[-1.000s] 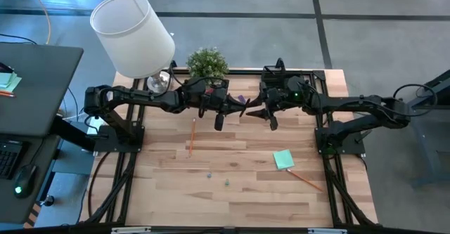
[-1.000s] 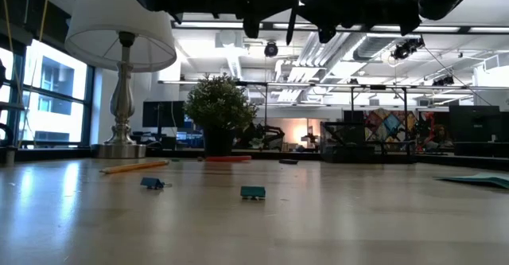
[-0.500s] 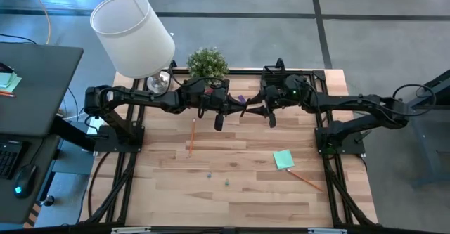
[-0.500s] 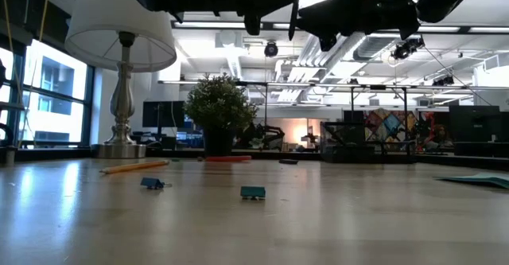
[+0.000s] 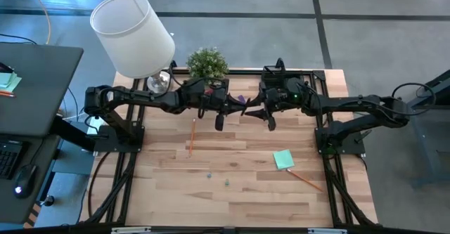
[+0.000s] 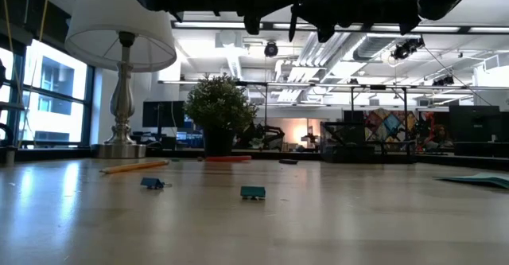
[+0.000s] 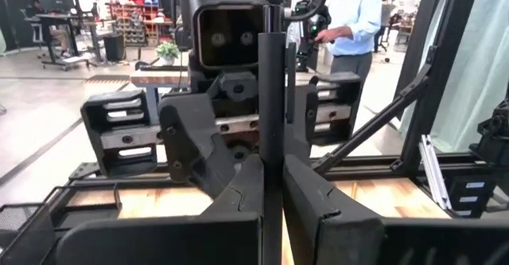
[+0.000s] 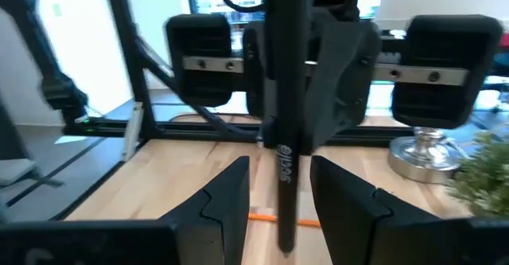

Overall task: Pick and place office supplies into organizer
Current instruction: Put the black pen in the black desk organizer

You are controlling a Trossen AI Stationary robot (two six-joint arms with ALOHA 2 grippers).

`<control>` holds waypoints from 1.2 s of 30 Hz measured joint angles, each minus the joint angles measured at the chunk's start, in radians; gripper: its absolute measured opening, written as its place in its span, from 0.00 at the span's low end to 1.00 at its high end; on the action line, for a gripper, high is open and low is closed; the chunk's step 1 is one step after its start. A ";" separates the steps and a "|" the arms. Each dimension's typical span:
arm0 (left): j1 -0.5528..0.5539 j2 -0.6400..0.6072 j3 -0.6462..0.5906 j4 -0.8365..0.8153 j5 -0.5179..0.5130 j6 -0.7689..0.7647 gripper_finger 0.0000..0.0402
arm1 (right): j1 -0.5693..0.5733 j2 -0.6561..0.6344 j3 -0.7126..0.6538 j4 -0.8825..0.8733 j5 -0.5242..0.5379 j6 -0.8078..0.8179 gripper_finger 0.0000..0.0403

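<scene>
The left hand [image 7: 263, 189] clamps a slim dark pen [image 7: 271, 90] above the pale wooden surface [image 5: 246, 185]. The right hand [image 8: 278, 189] stands apart around it: close squarely before the left lets go.

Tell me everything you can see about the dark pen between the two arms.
The dark pen is slim, straight and matte black, probably plastic, with pale lettering on its barrel. It hangs above the table, clamped between the shut fingers of the left tool. Its other end lies inside the open right tool, whose fingers stand apart on either side.
</scene>
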 joint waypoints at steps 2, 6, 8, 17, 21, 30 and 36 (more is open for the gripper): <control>0.001 0.000 0.000 0.008 0.001 0.000 0.01 | 0.000 0.003 0.000 0.009 0.002 -0.003 0.32; 0.001 0.000 0.000 0.007 0.001 0.000 0.01 | 0.000 0.006 0.000 0.035 0.003 -0.003 0.31; 0.000 0.000 0.000 0.004 0.001 0.000 0.01 | 0.000 0.011 0.000 0.043 0.003 -0.003 0.28; 0.001 0.000 0.000 -0.010 0.001 -0.001 0.01 | -0.002 0.016 0.000 0.047 0.007 -0.023 0.04; 0.001 -0.001 0.000 -0.019 0.000 -0.016 0.02 | -0.001 0.016 0.000 0.041 0.035 -0.025 0.07; 0.002 0.000 0.000 -0.068 -0.075 -0.035 0.27 | -0.013 0.016 0.000 -0.023 0.136 -0.095 0.03; 0.000 -0.045 0.000 -0.221 -0.252 0.059 0.49 | -0.076 0.016 0.002 -0.080 0.204 -0.101 0.02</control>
